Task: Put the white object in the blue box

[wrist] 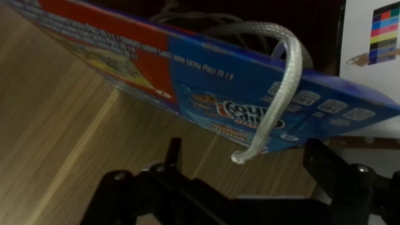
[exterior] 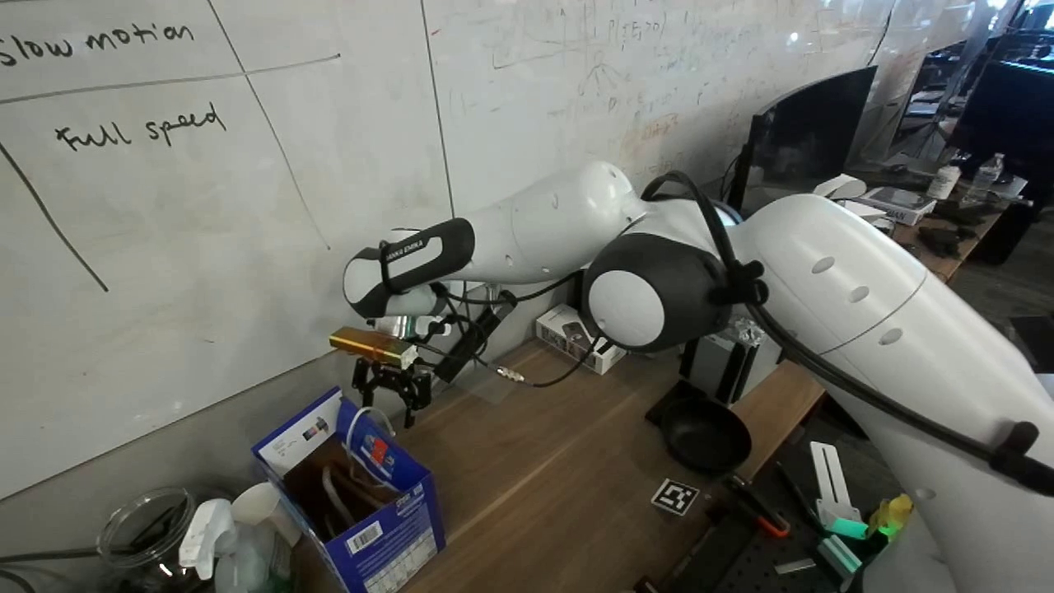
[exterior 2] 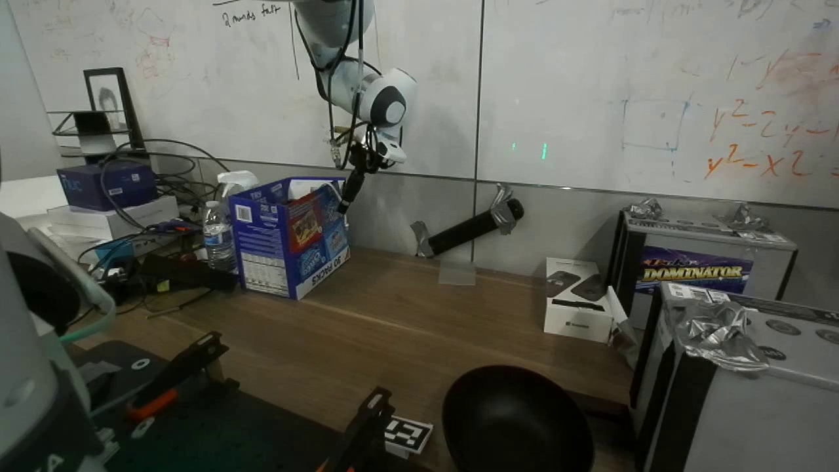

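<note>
"White cord [wrist: 289, 84]: where is it?"

"Looping inside the blue box [exterior: 399, 539], with one end draped over the rim, hanging outside toward seven o'clock in the wrist view."

"And the hand [wrist: 243, 143]?"

"Fingers [wrist: 316, 157] spread apart, the cord's tip showing between them, touching neither. In an exterior view the hand hovers at the box's one o'clock; a black pan [exterior: 706, 435] sits on the worktop [exterior: 527, 461] near three."

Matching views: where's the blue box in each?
In an exterior view: blue box at lower left, open top showing.
In an exterior view: blue box left of centre, printed sides showing.
Wrist view: blue box across the upper part, printing upside down.
Shared landmark: the gripper, near the box in all three.
</note>
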Available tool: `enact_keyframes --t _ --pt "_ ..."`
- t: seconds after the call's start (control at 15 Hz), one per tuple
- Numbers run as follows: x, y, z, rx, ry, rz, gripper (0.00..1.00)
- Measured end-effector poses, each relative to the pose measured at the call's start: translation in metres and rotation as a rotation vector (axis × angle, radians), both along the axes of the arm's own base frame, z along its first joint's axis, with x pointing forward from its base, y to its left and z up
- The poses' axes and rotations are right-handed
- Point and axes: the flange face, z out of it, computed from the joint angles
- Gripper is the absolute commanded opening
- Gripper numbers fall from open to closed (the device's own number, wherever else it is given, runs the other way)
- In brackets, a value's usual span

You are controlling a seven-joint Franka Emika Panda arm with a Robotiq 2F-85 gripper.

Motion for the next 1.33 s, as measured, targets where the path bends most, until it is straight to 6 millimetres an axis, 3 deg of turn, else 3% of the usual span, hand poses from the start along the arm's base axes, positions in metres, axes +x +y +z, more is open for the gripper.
enact_keyframes --t 0.33,1.0,1.33 --pt "-0.003 0.008 -0.001 0.081 0.065 -0.012 1.00" --pt "0.006 0.003 0.018 0.180 0.086 -0.052 1.00" --pt "0.008 0.001 0.019 0.193 0.090 -0.060 1.00"
